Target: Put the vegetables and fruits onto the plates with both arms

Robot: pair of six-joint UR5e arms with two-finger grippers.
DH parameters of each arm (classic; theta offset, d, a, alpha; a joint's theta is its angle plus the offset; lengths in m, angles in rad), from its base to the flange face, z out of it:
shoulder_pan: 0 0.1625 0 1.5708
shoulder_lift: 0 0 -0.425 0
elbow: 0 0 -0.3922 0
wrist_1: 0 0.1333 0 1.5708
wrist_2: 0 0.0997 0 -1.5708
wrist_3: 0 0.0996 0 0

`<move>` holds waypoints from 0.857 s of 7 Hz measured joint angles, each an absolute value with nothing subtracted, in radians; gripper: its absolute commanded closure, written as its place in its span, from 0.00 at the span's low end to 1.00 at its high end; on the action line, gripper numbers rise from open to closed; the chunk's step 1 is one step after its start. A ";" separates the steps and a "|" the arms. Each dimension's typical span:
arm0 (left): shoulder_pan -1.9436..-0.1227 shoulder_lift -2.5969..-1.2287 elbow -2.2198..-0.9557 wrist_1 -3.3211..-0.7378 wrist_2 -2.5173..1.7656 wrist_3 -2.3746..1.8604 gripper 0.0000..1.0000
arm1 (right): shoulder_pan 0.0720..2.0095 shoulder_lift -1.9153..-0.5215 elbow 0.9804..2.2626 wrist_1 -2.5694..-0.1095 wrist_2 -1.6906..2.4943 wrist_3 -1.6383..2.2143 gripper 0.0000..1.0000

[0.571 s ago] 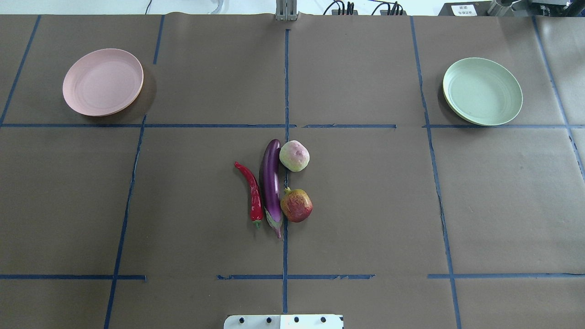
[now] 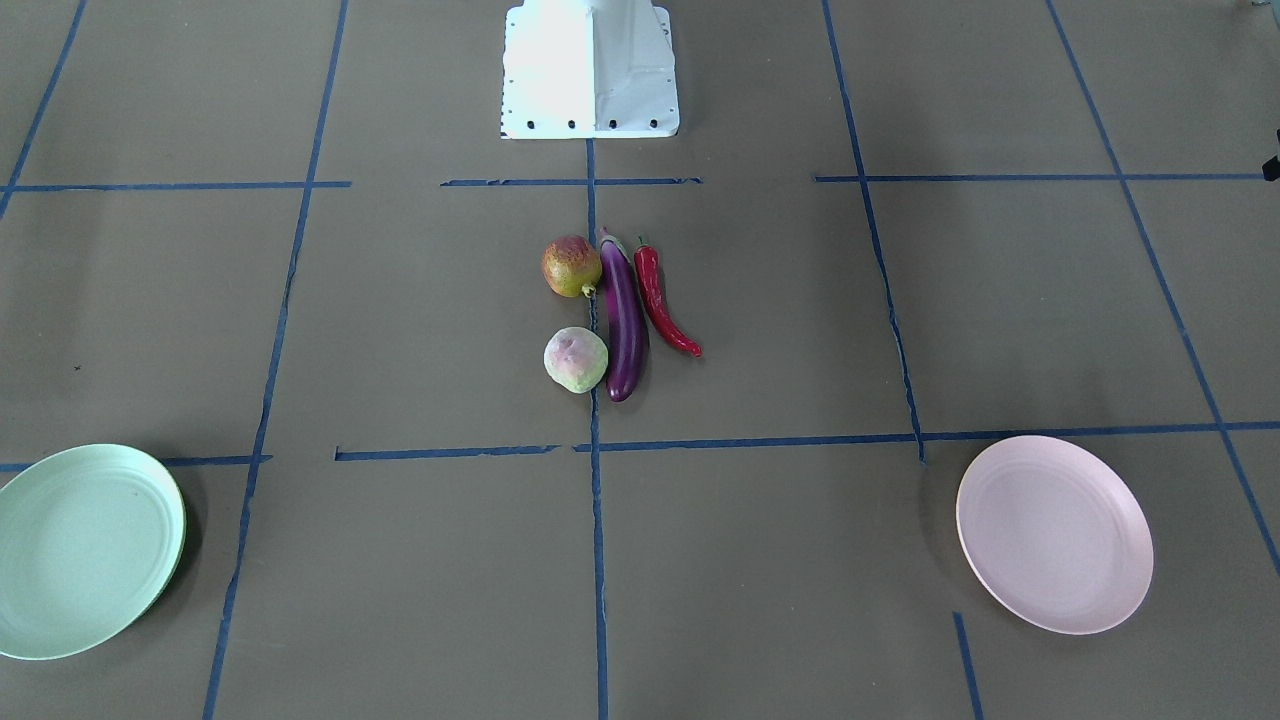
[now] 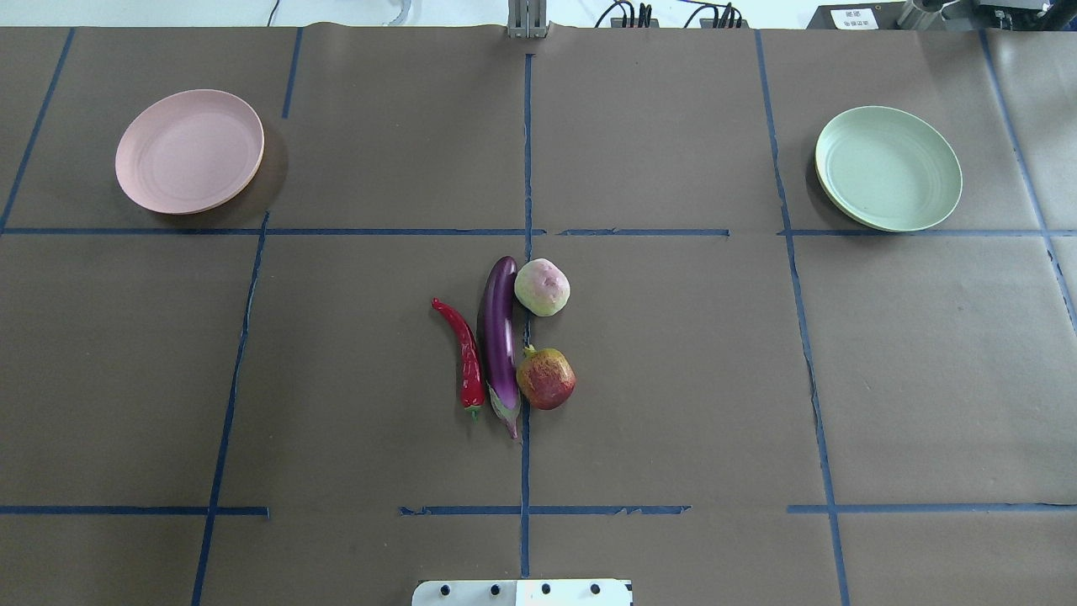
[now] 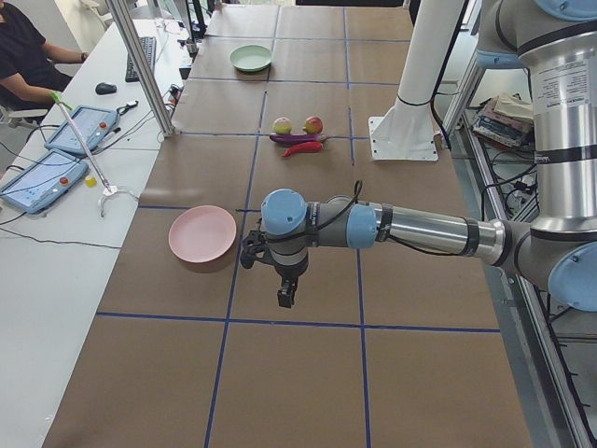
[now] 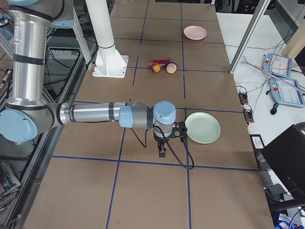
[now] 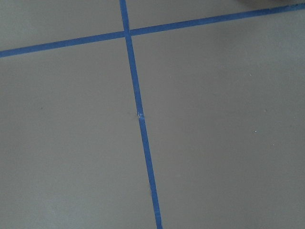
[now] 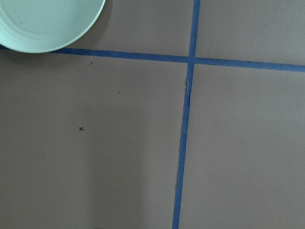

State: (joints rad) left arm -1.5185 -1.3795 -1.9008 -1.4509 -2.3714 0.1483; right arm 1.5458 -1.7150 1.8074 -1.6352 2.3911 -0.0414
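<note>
The purple eggplant (image 3: 498, 341) lies at the table's middle with the red chili pepper (image 3: 461, 353) on its left. The pale green fruit (image 3: 542, 287) and the red-and-yellow fruit (image 3: 546, 379) sit on its right. The pink plate (image 3: 189, 151) is empty at the far left, the mint green plate (image 3: 888, 168) empty at the far right. My left gripper (image 4: 285, 297) hangs high near the pink plate (image 4: 202, 233). My right gripper (image 5: 162, 152) hangs high beside the green plate (image 5: 202, 127). I cannot tell whether either is open or shut.
The white base block (image 3: 522, 592) stands at the near edge. Blue tape lines (image 3: 527, 168) cross the brown table cover. The right wrist view shows the green plate's rim (image 7: 47, 21) and bare cover. Operator tablets (image 4: 56, 159) lie on a side table.
</note>
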 measured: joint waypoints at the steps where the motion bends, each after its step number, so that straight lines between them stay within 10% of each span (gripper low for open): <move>1: -1.518 -1.378 -1.906 -1.453 -2.375 0.149 0.00 | 1.545 -1.715 1.808 -1.635 2.398 -0.042 0.00; 6: -1.516 -1.378 -1.917 -1.457 -2.381 0.155 0.00 | 1.535 -1.720 1.809 -1.634 2.443 -0.039 0.00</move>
